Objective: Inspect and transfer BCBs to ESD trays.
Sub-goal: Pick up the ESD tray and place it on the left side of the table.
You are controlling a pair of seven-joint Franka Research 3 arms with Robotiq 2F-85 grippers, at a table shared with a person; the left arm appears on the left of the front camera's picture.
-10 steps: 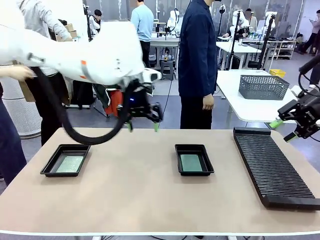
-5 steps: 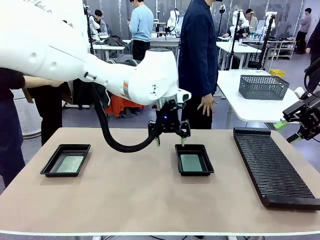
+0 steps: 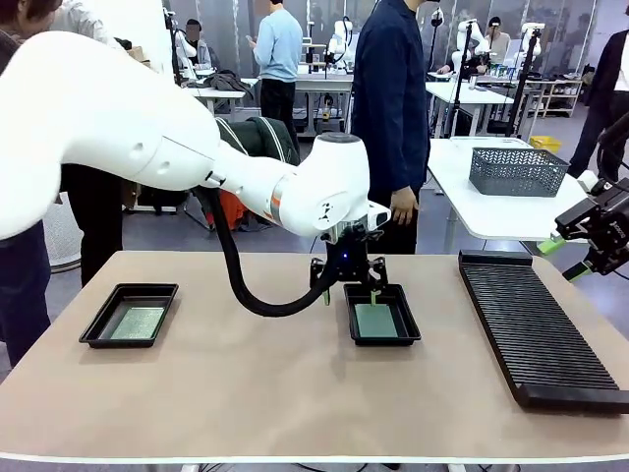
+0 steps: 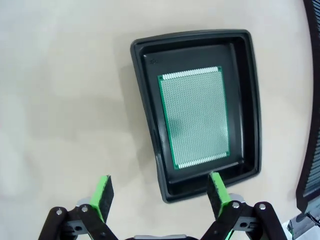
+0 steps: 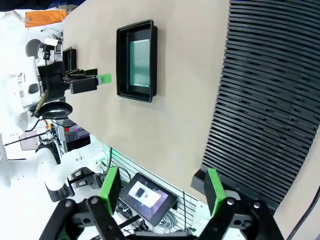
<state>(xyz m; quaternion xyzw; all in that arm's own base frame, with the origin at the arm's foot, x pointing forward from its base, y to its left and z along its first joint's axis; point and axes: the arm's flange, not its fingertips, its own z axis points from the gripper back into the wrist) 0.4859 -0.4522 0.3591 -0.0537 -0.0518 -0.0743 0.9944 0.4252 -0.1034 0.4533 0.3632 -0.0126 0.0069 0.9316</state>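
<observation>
The left gripper [image 3: 350,292] hangs wide open and empty just above the far rim of the middle ESD tray [image 3: 382,336], one green pad over the tray's far left corner, the other over bare desk [image 3: 256,393]. A BCB [image 4: 195,118] lies flat on that tray's floor. A second ESD tray [image 3: 103,334] sits near the desk's left edge with another BCB [image 3: 138,323] inside. The right gripper [image 3: 573,255] hovers open and empty above the near end of the black slotted rack [image 3: 536,329] at the desk's right edge.
</observation>
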